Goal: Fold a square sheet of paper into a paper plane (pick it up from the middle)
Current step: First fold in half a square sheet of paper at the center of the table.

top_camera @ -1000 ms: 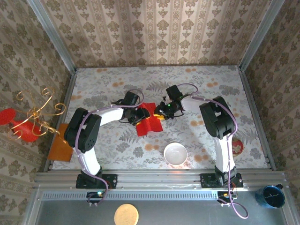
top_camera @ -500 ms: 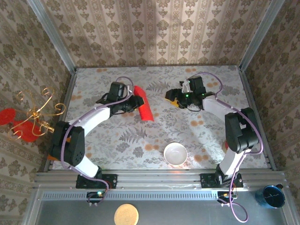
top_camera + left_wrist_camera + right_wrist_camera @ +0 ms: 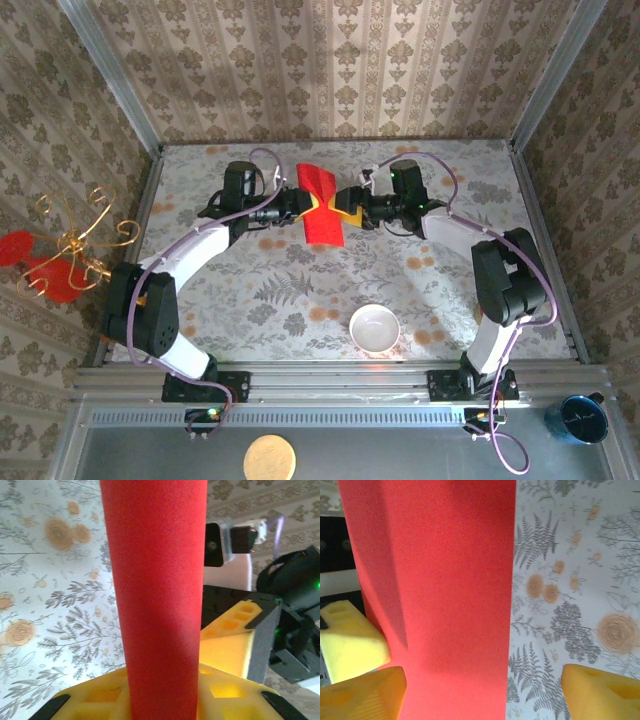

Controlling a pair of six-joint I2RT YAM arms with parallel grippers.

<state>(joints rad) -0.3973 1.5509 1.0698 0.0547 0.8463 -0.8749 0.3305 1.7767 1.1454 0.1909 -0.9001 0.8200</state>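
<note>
The square sheet of paper [image 3: 322, 206] is bright red and folded into a long strip, held up off the flowered table [image 3: 440, 290] near its far side. My left gripper [image 3: 294, 207] is shut on it. In the left wrist view the red strip [image 3: 157, 580] rises straight up from between my yellow fingers [image 3: 95, 702], where the left gripper [image 3: 162, 702] clamps it. My right gripper [image 3: 347, 206] meets the paper from the other side. In the right wrist view the right gripper [image 3: 482, 692] is open, its orange fingertips [image 3: 600, 690] wide apart, and the paper [image 3: 435, 590] covers the left half of the gap.
A white bowl [image 3: 374, 327] stands near the front of the table, between the arm bases. A red ornament with gold wire curls [image 3: 60, 255] hangs on the left wall. The back wall is close behind the held paper. A blue mug [image 3: 582, 418] sits outside, front right.
The left gripper has carried the folded paper from the table's middle up and toward the far side. The right gripper drew away, then came back against the paper's right side.
</note>
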